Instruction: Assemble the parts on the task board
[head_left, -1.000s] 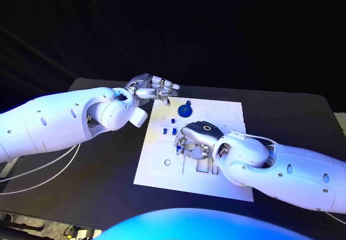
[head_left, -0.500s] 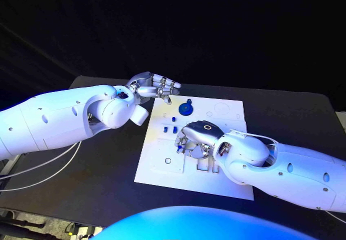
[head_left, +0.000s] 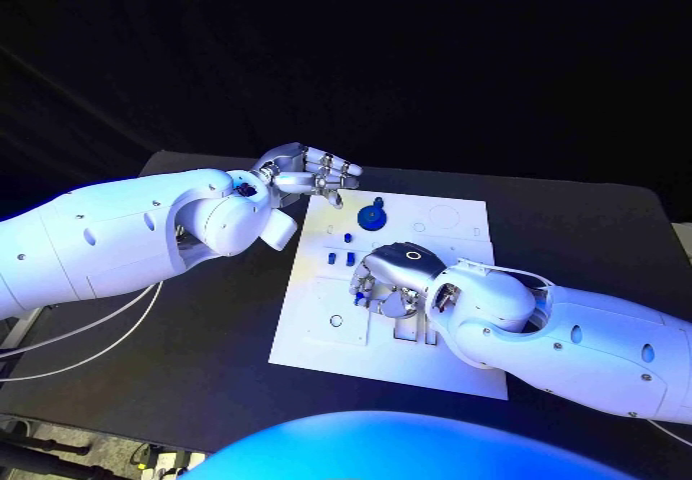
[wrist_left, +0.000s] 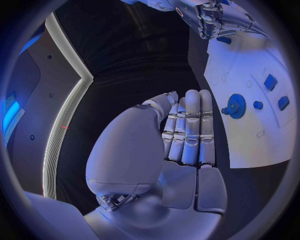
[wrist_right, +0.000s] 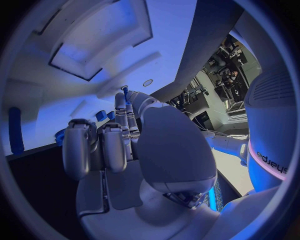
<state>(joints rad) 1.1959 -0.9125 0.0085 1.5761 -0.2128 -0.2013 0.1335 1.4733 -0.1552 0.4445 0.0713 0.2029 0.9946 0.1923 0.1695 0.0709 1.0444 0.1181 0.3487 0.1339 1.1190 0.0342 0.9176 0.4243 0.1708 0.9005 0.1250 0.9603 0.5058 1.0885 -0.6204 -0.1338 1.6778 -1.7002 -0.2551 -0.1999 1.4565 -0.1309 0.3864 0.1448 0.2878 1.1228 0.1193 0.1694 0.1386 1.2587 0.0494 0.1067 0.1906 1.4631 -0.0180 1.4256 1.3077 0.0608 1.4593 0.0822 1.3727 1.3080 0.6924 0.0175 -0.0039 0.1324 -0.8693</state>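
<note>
Black worktop (head_left: 188, 350) under white task board (head_left: 459, 360): nothing moved lately, right hand (head_left: 387, 280) curled on small blue part (head_left: 358, 297), left hand (head_left: 306, 170) empty, fingers pressed together.

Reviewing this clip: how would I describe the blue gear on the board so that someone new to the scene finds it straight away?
Start at the white task board in the middle of the black table and go to its far edge, beside the left hand. The blue gear lies there, past the right hand. It is round and toothed, the largest blue piece; the small blue parts near it are blocky.
</note>
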